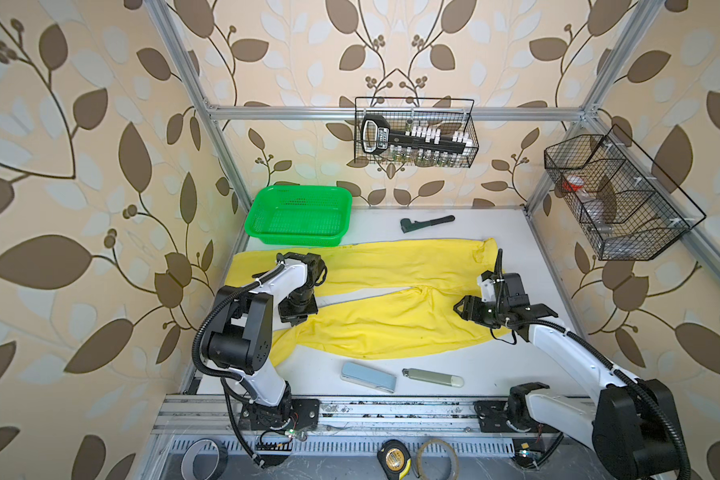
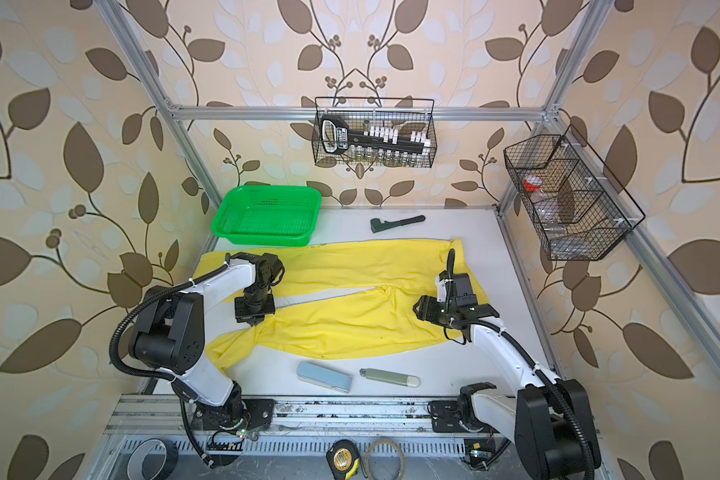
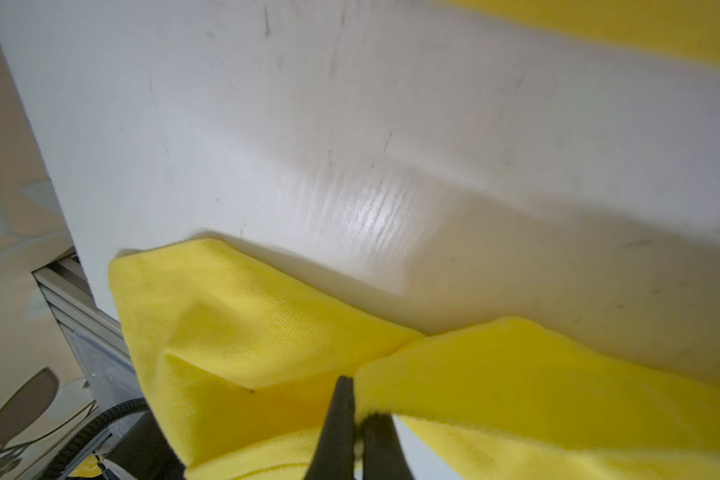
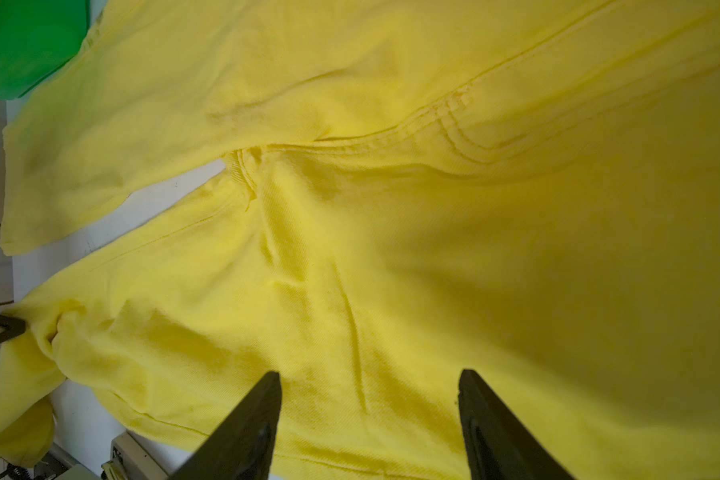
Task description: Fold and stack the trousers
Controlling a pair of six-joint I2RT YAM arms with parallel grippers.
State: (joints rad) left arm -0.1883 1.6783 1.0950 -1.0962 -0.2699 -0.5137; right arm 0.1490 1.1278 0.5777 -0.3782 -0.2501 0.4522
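black wire wall basket (image 1: 470,124): black-and-white socket rail (image 1: 420,139) inside | left gripper (image 3: 352,395): clamped on bright yellow cloth trousers (image 1: 391,328) | right gripper (image 4: 370,374): wide

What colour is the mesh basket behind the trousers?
The basket is bright green, clearest in a top view.

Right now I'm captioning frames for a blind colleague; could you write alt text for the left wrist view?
The left gripper is shut on a bunched edge of the yellow trousers, whose cloth folds up on either side of it. Beyond them lies the scuffed white table, with another blurred strip of the same yellow cloth farther off.
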